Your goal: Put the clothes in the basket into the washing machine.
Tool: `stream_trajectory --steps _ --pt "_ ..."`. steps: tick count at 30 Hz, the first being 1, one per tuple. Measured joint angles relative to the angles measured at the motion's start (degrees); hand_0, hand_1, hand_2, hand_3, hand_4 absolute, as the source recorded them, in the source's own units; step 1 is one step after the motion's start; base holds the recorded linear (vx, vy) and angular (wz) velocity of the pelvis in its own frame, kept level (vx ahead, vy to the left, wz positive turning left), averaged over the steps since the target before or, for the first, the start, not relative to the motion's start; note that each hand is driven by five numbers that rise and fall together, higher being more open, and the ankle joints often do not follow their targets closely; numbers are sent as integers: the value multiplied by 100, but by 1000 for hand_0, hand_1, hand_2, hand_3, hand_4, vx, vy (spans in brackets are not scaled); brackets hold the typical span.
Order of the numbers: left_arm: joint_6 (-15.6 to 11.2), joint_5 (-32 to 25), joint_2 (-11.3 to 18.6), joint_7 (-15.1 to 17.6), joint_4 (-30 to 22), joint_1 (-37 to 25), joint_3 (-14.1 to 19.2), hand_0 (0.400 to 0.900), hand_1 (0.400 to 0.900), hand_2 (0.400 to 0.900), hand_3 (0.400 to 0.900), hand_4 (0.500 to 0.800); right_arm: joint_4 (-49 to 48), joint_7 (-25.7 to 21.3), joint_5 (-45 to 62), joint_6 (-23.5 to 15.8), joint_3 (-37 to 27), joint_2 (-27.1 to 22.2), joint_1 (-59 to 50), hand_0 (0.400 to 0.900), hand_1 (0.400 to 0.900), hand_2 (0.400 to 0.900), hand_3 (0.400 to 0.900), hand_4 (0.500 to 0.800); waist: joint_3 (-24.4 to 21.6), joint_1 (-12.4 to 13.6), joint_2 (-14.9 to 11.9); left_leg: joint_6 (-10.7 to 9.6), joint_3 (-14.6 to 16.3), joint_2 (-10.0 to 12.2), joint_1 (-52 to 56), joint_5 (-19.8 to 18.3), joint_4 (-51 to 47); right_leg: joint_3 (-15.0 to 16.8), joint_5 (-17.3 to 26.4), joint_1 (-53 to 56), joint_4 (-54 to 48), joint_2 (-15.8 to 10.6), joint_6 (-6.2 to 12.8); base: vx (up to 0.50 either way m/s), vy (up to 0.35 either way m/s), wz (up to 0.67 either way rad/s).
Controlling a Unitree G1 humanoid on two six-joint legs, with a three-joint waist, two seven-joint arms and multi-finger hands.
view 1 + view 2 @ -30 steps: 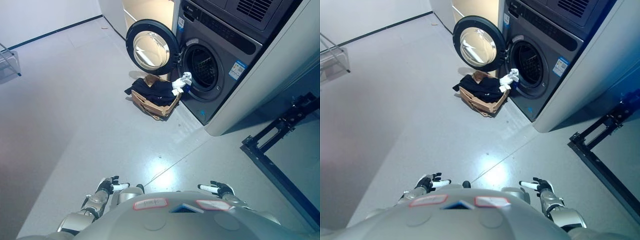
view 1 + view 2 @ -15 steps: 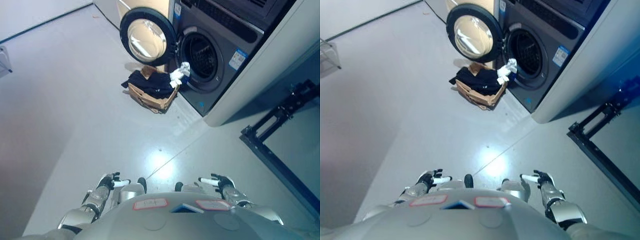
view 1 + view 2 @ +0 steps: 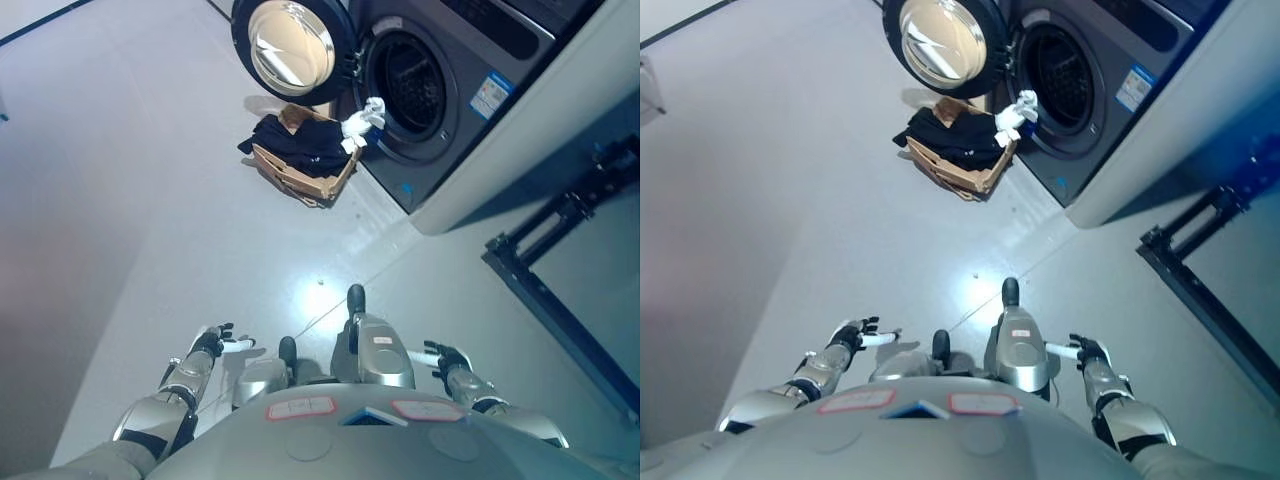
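At 12 o'clock across the floor (image 3: 150, 200), the washing machine (image 3: 450, 60) stands with its round door (image 3: 290, 45) swung wide to the left, so the drum opening is free for loading. Directly in front of it, touching or nearly touching the machine's base, sits the basket (image 3: 300, 180) (a brown, box-like one) with dark clothes (image 3: 295, 150) heaped in it. A white garment (image 3: 362, 115) lies on the basket's right end, beside the machine's front, not yet delivered.

Left hand (image 3: 213, 342) at 7 o'clock and right hand (image 3: 447, 360) at 5 o'clock hang low and well apart from the basket. Fingers of both are relaxed and loosely spread, holding nothing. Judgement: the robot is in the approach phase; no garment can be reached from this distance.
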Motion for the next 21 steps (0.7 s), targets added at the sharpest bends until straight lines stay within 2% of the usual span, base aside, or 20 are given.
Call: stream_trajectory --steps 1,2,3,4,5,6,7,8,9,10,12,14,15,18,19,21 --pt "0 -1 -50 -7 4 49 4 900 900 900 900 800 16 -2 2 3 -10 -18 4 900 900 900 900 800 -33 -7 106 -59 19 208 50 -110 157 -16 12 149 -18 187 -21 543 -307 26" --pt "1 -2 -60 -8 27 73 8 900 900 900 900 800 37 1 2 -4 15 -11 1 900 900 900 900 800 -44 -19 44 -288 32 274 -22 -414 717 -12 131 313 -65 264 -243 381 -255 17" --pt "2 -11 -89 -3 34 160 6 900 900 900 900 800 32 5 2 -11 20 -32 -57 900 900 900 900 800 -68 113 -13 -467 83 237 -199 -626 1456 17 97 465 -110 385 -574 446 -339 21" --pt "-1 -41 -121 2 7 96 -14 900 900 900 900 800 5 -7 2 -20 21 -47 -45 900 900 900 900 800 -153 190 -93 -529 97 184 -642 -702 2449 -31 91 555 -196 409 -692 172 -173 16" --pt "-22 -187 -170 7 -22 67 4 900 900 900 900 800 -68 -23 7 -66 42 -90 -92 900 900 900 900 800 -188 302 -188 -592 31 118 -1124 -669 3491 -75 129 627 -268 358 -865 213 -245 -1" --pt "-41 -254 -201 21 -64 -12 20 900 900 900 900 800 -71 -16 6 -139 63 -136 -167 900 900 900 900 800 -185 363 -186 -653 -44 121 -1406 -614 4185 -137 153 740 -331 405 -939 251 -223 -11" --pt "-39 -261 -200 13 -62 -9 18 900 900 900 900 800 -128 -24 18 -154 35 -151 -271 900 900 900 900 800 -214 434 -171 -737 -152 91 -1588 -276 4477 -166 44 843 -297 502 -1031 364 -250 -30" --pt "-21 -275 -166 23 -56 -129 14 900 900 900 900 800 -153 -62 57 -145 47 -109 -327 900 900 900 900 800 -159 444 -292 -960 -186 34 -1676 59 4855 -128 6 1003 -324 487 -1067 212 -89 -22" --pt "-28 -283 -161 29 -67 -157 16 900 900 900 900 800 -160 -94 60 -149 52 -90 -439 900 900 900 900 800 -135 510 -343 -892 -154 -10 -1830 202 5286 -43 -54 1166 -406 516 -1149 329 -73 -41" --pt "-51 -294 -182 21 -91 -176 9 900 900 900 900 800 -140 -130 61 -139 54 -96 -463 900 900 900 900 800 -107 562 -380 -784 -53 -8 -1923 106 5483 -11 -58 1231 -441 514 -1196 345 -57 -27" --pt "-138 -391 -193 28 -167 -220 19 900 900 900 900 800 -53 -147 139 -140 57 -103 -629 900 900 900 900 800 -24 675 -388 -533 321 -35 -2150 -115 5030 109 -147 1377 -493 506 -1307 444 -20 -31" --pt "-147 -456 -167 44 -237 -325 17 900 900 900 900 800 -39 -197 225 -125 65 -99 -710 900 900 900 900 800 136 784 -353 -459 601 45 -2356 -111 4086 137 -171 1596 -693 540 -1311 505 86 -41" --pt "-145 -454 -148 61 -287 -348 -6 900 900 900 900 800 -56 -220 226 -134 102 -98 -713 900 900 900 900 800 169 848 -326 -469 676 86 -2359 -53 3163 173 -198 1715 -798 594 -1267 539 119 -47" --pt "-147 -462 -142 116 -238 -329 83 900 900 900 900 800 -45 -232 223 -147 173 -108 -740 900 900 900 900 800 247 1039 -8 -583 652 421 -2249 613 621 362 -323 2150 -1094 932 -1306 511 120 -47" --pt "-148 -463 -138 124 -186 -327 137 900 900 900 900 800 -38 -229 222 -151 196 -83 -715 900 900 900 900 800 241 1069 0 -649 685 437 -2233 732 144 436 -445 2272 -1076 960 -1310 494 159 -50" --pt "-155 -464 -133 129 -194 -294 135 900 900 900 900 800 -14 -231 221 -152 215 -63 -672 900 900 900 900 800 209 1133 -1 -598 836 453 -2246 826 91 628 -718 2549 -1054 951 -1240 407 162 -45"
